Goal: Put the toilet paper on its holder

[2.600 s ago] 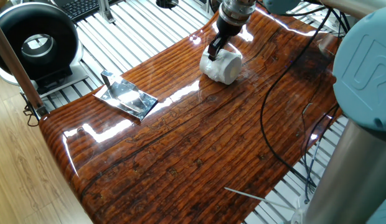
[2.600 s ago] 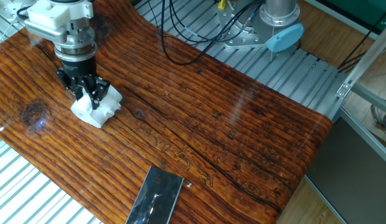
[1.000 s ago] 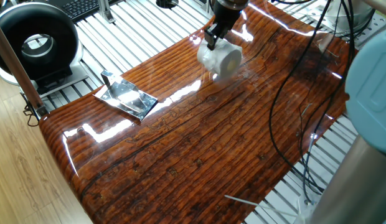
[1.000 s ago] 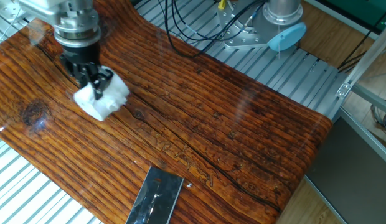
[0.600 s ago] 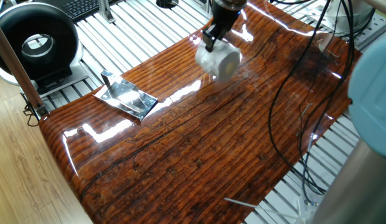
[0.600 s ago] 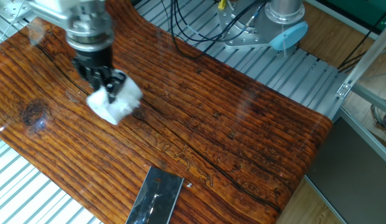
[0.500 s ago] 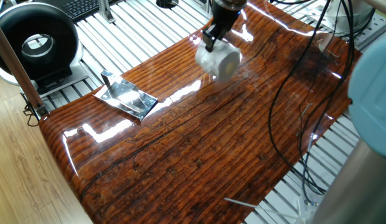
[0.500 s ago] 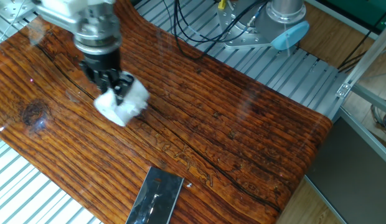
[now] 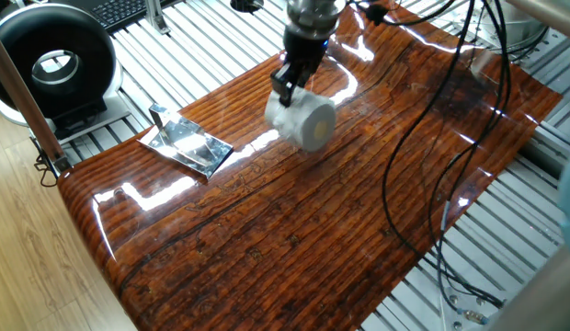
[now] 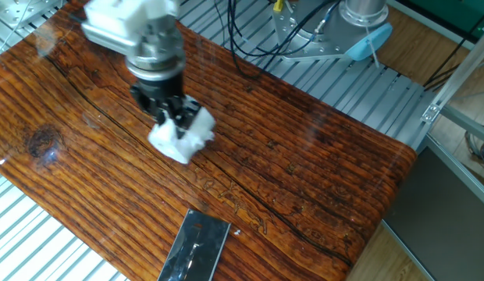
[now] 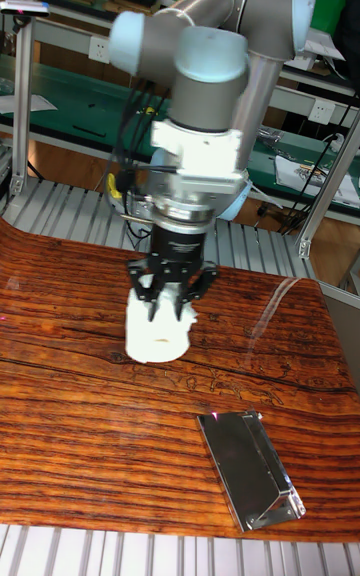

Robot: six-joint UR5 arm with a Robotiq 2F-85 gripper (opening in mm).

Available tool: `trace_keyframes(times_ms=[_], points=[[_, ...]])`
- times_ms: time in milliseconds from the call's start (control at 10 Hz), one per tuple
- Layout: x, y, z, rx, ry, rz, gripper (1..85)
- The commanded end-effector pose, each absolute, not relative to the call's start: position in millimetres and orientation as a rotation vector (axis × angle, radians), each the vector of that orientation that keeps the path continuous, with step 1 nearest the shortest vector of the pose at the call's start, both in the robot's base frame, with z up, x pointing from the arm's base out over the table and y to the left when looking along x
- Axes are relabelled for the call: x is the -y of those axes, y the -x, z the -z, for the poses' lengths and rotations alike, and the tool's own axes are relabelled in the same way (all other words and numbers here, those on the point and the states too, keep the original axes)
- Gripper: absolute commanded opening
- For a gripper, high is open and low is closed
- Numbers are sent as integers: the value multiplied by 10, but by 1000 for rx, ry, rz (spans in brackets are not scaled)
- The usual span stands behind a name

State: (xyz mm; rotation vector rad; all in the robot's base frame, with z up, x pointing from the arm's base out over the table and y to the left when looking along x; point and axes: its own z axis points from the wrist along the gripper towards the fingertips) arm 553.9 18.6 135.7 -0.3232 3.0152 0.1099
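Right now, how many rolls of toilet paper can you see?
1. The toilet paper is gripped in the tool above the wooden table, apart from the silver holder. None seems hidden.

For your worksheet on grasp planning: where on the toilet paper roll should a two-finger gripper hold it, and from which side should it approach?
Grip the toilet paper across its soft rounded wall, coming from above, as the gripper does here. The roll hangs with its axis roughly level, so the central hole stays uncovered for the peg on the holder. The paper visibly dents under the fingers, so squeeze lightly.
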Motion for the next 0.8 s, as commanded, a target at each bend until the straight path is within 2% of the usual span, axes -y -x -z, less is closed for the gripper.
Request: trace_keyframes(times_ms=[0, 700], points=[[-557, -5407, -1374, -3034, 360, -116, 10], [-1048, -5568, -1341, -2959, 374, -137, 10]])
